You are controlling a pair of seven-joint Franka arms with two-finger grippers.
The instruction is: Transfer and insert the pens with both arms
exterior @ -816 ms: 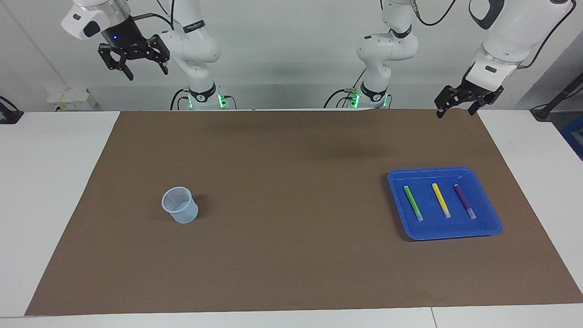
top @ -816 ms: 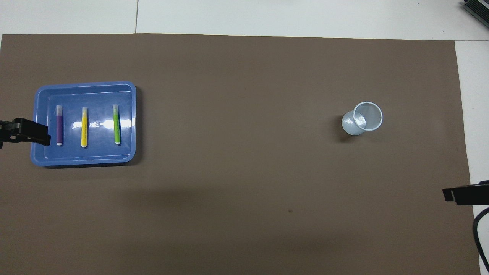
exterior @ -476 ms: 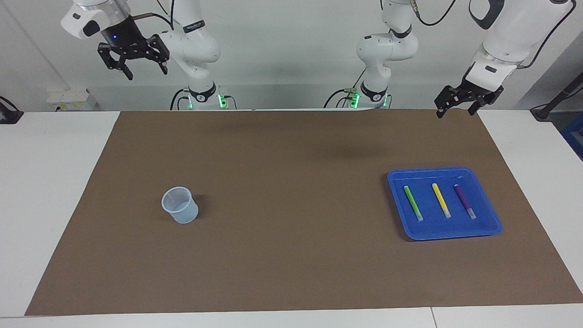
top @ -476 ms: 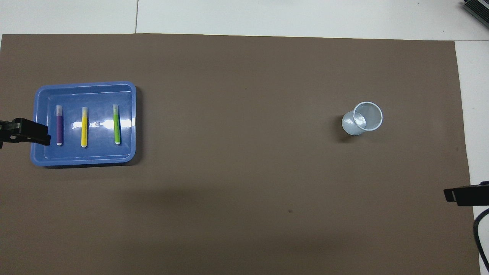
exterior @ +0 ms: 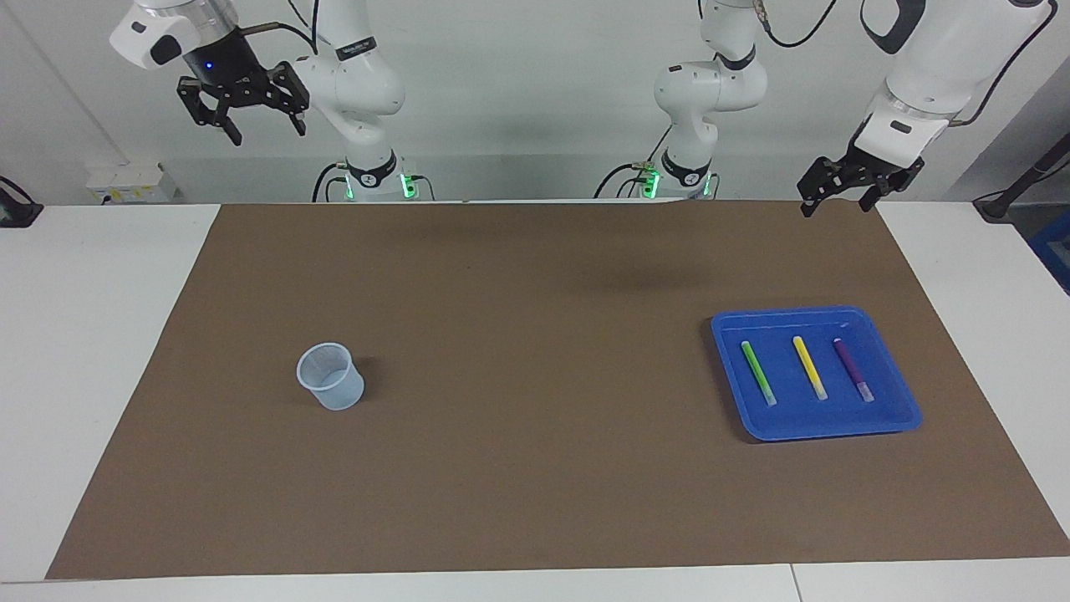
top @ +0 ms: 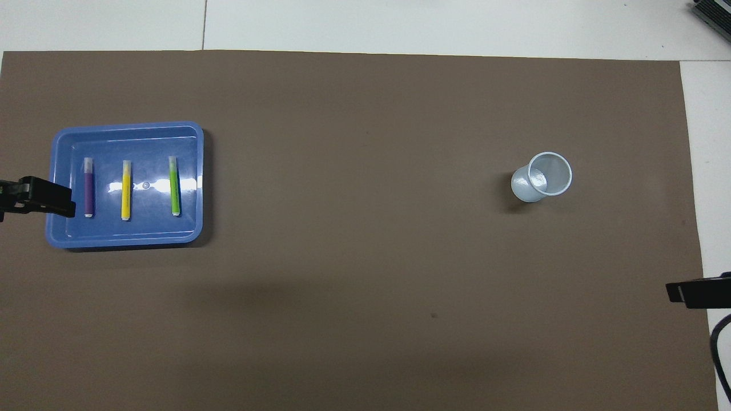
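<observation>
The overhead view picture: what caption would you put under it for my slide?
Green pen, yellow pen and purple pen lie in a blue tray; a cup stands apart.

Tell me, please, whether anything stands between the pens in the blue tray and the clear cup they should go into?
Nothing visible does. The green pen, yellow pen and purple pen lie in the blue tray; only bare brown mat separates it from the cup.
</observation>
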